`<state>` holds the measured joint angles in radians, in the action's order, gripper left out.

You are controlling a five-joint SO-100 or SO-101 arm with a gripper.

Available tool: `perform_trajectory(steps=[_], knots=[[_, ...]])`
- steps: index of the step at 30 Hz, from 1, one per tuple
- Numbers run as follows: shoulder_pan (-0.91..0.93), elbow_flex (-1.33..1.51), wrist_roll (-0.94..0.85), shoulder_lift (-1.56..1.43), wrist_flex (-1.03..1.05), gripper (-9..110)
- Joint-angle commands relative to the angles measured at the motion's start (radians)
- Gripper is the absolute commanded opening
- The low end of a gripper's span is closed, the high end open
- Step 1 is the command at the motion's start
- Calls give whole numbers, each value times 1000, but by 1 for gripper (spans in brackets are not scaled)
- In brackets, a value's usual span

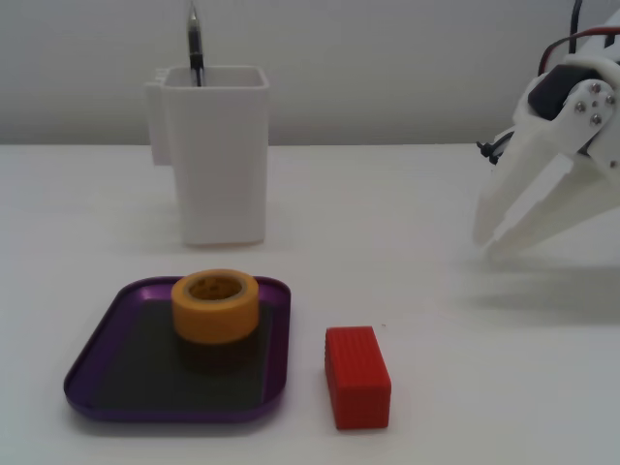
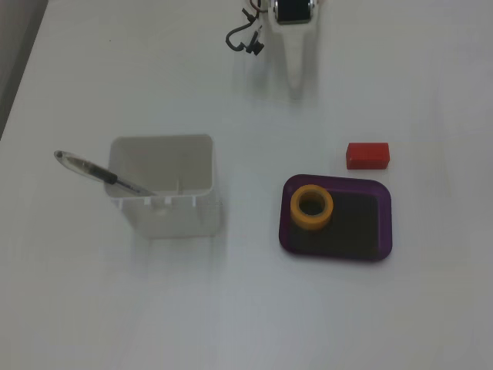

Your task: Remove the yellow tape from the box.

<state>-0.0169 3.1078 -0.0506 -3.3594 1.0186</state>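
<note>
- White tabletop (image 1: 436, 194) fills both fixed views, with a pale wall behind it in the side-on fixed view.
- One yellow tape (image 1: 215, 305) roll stands on its flat face inside the box (image 1: 97, 373), hollow core facing up. From above, the same roll (image 2: 312, 208) sits in the left part of the box (image 2: 383, 223), close to the upper left corner of the rim, with the rest of the dark bottom bare.
- One box only: a shallow purple tray with a low rim and a dark floor.
- One red block (image 1: 356, 376), ribbed, lies on the table just beside the box and not touching it. In the overhead fixed view the block (image 2: 367, 155) is just above the box's upper right corner.
- One tall white container (image 1: 215, 155) stands behind the box in the side-on fixed view, well apart from it. From above, the container (image 2: 162, 185) is to the left of the box.
- One pen (image 2: 100, 175) leans in the container, its end sticking out over the left rim in the overhead fixed view; in the side-on fixed view only its upper end (image 1: 195, 44) shows above the rim.
- One white gripper (image 1: 487, 242) hangs at the right of the side-on fixed view, fingertips pointing down toward the table, well apart from the box and the tape. Its two fingers are closed together and nothing is between them. From above, the gripper (image 2: 296, 91) is at the top edge, pointing toward the box.
</note>
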Motion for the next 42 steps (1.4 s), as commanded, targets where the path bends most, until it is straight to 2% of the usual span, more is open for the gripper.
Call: perform_trajectory(steps=[1, 24, 31, 36, 42], knots=[[-101, 11, -3, -46, -8, 0], [-98, 5, -2, -44, -11, 0], [-97, -173, 43, -12, -46, 0], [-97, -382, 55, 209, -55, 0], [-98, -776, 55, 762, -64, 0]])
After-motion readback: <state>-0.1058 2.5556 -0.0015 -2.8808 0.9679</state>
